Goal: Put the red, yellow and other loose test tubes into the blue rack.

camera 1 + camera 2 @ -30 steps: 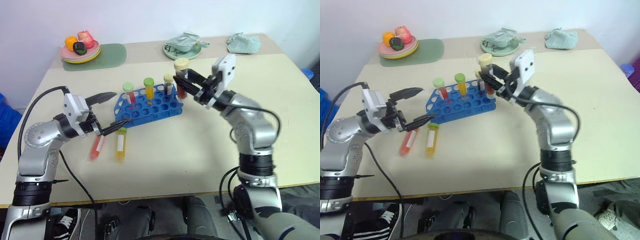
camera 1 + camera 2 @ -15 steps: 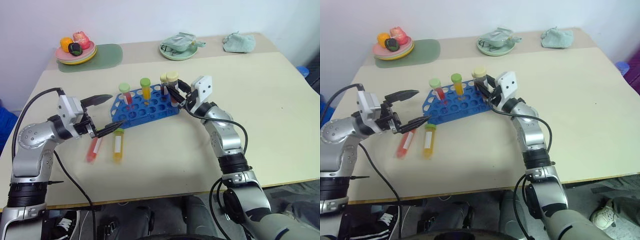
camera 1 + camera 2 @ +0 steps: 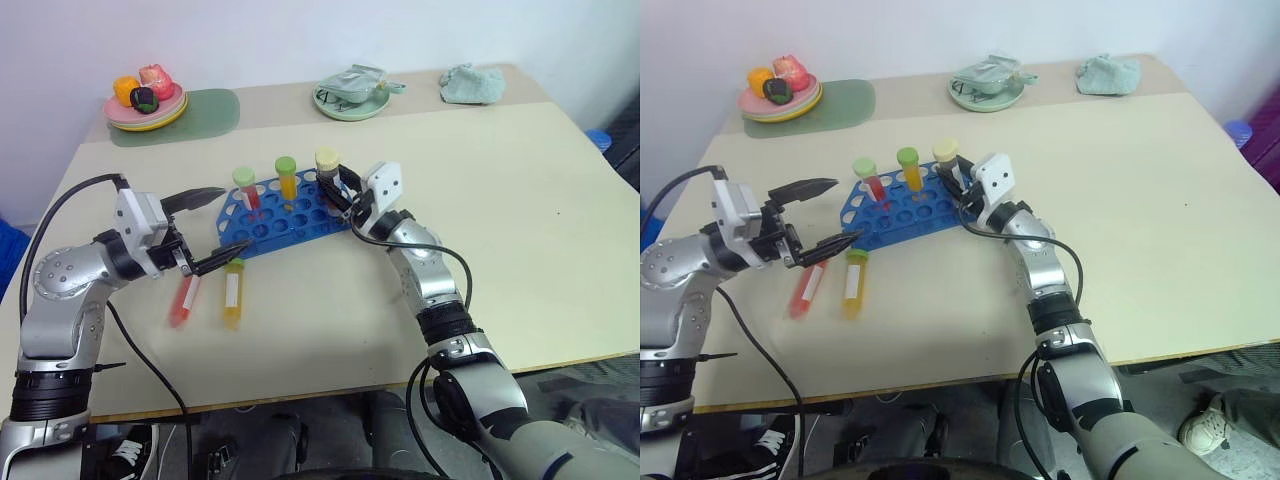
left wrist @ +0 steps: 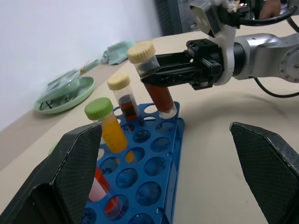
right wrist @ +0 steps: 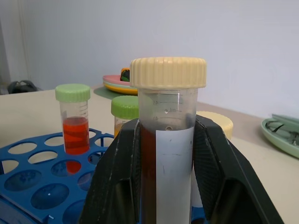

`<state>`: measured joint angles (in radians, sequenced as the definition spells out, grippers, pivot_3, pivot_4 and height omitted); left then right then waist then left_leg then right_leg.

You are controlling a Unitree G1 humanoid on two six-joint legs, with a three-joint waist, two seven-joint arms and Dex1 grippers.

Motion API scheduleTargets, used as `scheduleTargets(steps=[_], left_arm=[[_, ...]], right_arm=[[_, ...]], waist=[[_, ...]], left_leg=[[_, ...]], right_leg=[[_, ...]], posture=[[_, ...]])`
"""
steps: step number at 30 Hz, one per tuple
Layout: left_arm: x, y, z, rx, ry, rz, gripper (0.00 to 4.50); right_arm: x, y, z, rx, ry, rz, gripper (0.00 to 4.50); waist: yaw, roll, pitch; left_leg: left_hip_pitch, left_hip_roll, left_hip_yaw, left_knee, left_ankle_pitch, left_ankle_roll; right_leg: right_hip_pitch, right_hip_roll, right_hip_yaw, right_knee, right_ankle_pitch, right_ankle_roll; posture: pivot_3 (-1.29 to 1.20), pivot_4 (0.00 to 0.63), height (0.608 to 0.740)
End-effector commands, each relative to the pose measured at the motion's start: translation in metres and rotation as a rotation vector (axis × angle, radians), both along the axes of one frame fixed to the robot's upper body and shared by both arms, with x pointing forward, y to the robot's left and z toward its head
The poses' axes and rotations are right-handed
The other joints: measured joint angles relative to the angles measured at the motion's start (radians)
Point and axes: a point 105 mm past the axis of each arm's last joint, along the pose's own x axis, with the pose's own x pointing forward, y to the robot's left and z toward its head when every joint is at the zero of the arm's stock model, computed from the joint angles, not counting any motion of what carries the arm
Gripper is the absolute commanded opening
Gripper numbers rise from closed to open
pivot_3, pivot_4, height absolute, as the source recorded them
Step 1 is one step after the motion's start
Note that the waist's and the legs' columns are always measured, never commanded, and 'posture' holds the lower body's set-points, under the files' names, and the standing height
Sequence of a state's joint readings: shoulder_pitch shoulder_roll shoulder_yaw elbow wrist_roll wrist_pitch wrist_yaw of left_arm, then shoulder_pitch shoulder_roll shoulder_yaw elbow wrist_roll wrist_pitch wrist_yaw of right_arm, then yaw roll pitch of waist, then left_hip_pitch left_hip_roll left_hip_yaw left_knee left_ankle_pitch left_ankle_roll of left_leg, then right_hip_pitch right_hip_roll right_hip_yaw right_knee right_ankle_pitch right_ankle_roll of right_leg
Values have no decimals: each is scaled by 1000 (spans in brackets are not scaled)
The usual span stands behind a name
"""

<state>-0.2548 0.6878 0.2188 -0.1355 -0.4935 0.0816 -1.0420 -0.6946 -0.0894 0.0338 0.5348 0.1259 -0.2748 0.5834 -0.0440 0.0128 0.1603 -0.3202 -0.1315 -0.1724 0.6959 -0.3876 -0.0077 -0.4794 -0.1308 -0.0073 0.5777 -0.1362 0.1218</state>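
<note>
Right wrist view: right gripper (image 5: 168, 186) around cream-capped tube (image 5: 168, 135).

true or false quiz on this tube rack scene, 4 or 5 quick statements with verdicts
1. The right gripper is shut on the cream-capped tube, whose bottom sits in a hole of the blue rack. True.
2. The left gripper holds the yellow tube. False: it is open and empty, and that tube lies on the table.
3. A red tube lies beside the yellow one. True.
4. The rack is full. False: most holes are empty.
5. The green plate sits beside the rack. False: it is at the far edge.
</note>
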Motion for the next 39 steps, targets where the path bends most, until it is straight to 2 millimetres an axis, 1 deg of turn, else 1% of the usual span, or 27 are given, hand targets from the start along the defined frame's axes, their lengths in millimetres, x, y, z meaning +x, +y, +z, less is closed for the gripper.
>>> scheduleTargets(steps=[1,4,8,15,17,22,25,27,30,36,37,39], left_arm=[[-6,2,16,0,-53,-3,4500],[-6,0,18,0,-53,-7,4500],[-6,-4,21,2,-55,-11,4500],[-5,-5,24,2,-56,-7,4500],[-5,-5,25,0,-57,-6,4500],[-6,-4,24,1,-55,-2,4500],[-8,-5,23,2,-57,-4,4500],[-8,-4,23,0,-56,-2,4500],[-8,-4,22,2,-54,-1,4500],[-7,-3,22,3,-55,1,4500],[-7,-3,22,3,-55,1,4500],[-7,-4,22,2,-55,1,4500]], right_arm=[[3,-4,11,2,-42,-17,1197],[5,-9,9,-3,-36,-30,1197],[8,-9,7,-8,-33,-34,1197],[6,2,9,15,-31,-14,1197],[2,8,9,19,-36,6,1197],[-2,13,8,48,-17,26,1197],[-2,12,4,40,-14,21,1197],[-1,10,5,37,-15,16,1197],[3,7,7,72,11,10,1197],[5,2,3,100,55,4,1197],[6,1,3,100,55,4,1968],[5,0,5,108,56,16,2709]], waist=[[0,0,0],[0,0,0],[0,0,0],[-1,0,0],[-1,0,0],[-2,0,0],[-2,0,0],[-2,0,0],[-2,0,0],[-1,0,0],[-1,0,0],[-2,0,0]], left_leg=[[0,0,0,0,0,0],[0,0,0,0,0,0],[0,1,0,0,0,0],[0,1,0,0,0,0],[0,2,1,0,0,-1],[0,2,1,0,-1,-1],[0,2,1,0,-1,-1],[0,3,1,0,-1,-2],[0,3,2,0,-1,-2],[0,4,2,0,-2,-2],[0,4,2,0,-2,-2],[0,4,2,0,-2,-2]], right_leg=[[0,0,0,0,0,0],[0,0,0,0,0,0],[0,1,1,0,0,0],[0,2,1,0,0,0],[0,2,1,0,0,-1],[0,3,2,0,0,-1],[-1,3,2,0,0,-1],[-1,4,2,0,0,-1],[-1,4,2,0,1,-1],[-1,5,3,0,1,-1],[-1,5,3,0,1,-1],[-1,5,3,0,1,-1]], posture=[[0,150,740],[0,150,740],[0,150,740],[0,150,740],[0,150,740],[0,150,740],[0,150,740],[0,150,740],[0,150,740],[0,150,740],[0,150,740],[0,150,740]])
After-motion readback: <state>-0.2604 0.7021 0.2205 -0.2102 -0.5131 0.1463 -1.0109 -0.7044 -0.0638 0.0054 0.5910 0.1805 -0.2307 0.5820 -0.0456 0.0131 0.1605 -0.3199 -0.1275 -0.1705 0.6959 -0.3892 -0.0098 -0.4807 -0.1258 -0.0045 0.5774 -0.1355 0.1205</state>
